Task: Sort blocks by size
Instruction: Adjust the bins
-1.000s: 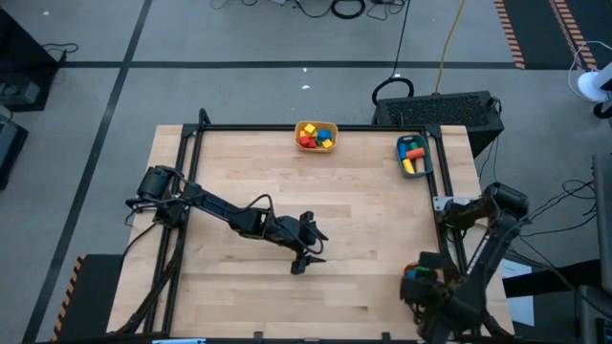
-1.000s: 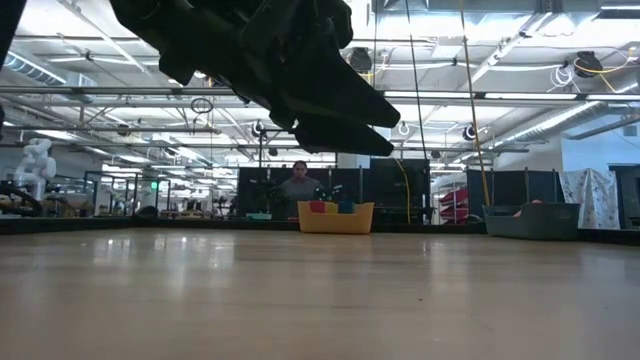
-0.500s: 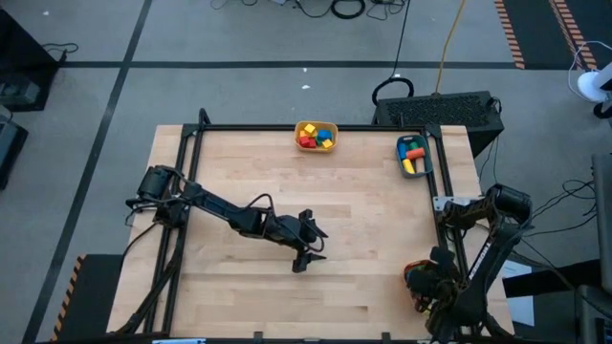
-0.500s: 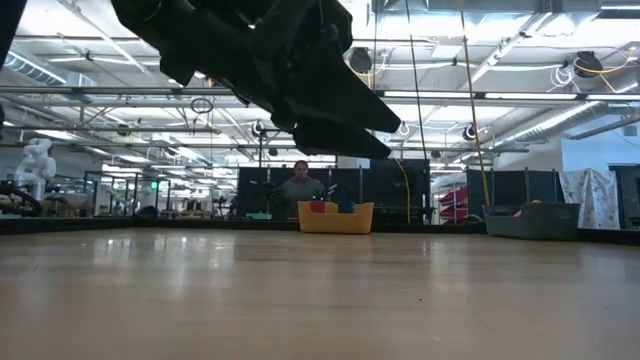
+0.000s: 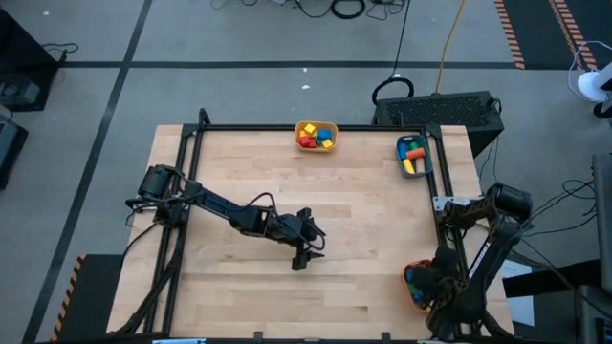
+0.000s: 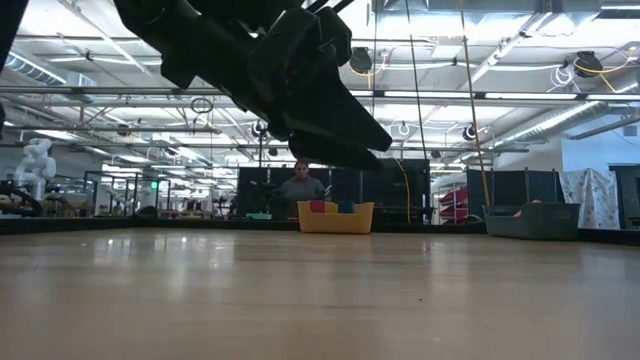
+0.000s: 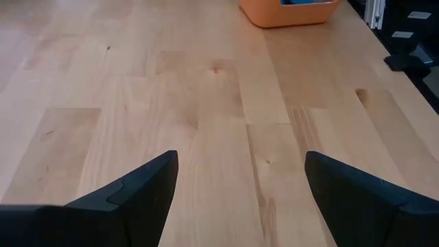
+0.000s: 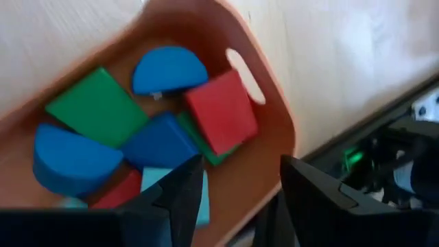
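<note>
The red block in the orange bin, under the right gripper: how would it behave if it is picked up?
The red block looks stiff, with flat faces, so it probably grips firmly and will not roll. It leans on other blocks in the orange bin, so lifting it may shift them. The right gripper hovers open above.

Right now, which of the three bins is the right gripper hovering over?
The orange bin at the table's near right corner: the right gripper hangs open directly above its blocks. The yellow bin and teal bin sit along the far edge.
</note>
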You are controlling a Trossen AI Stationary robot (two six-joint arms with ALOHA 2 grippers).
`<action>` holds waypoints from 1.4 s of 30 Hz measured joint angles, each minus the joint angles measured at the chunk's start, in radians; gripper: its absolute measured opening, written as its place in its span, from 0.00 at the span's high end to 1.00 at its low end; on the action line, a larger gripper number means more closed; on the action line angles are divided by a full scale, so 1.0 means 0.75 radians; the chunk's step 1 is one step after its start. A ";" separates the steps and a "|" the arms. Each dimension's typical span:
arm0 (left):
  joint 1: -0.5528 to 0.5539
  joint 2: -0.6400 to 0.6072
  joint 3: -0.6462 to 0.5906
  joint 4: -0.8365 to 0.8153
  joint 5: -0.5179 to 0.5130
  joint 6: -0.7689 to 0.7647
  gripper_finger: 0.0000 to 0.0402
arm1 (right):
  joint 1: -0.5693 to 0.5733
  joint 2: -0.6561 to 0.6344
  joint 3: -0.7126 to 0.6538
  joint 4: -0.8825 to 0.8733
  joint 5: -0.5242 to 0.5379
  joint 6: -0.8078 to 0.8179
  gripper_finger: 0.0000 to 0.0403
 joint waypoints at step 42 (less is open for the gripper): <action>0.001 0.000 0.001 -0.043 0.001 -0.033 0.20 | 0.034 -0.150 0.020 0.163 -0.424 0.257 0.99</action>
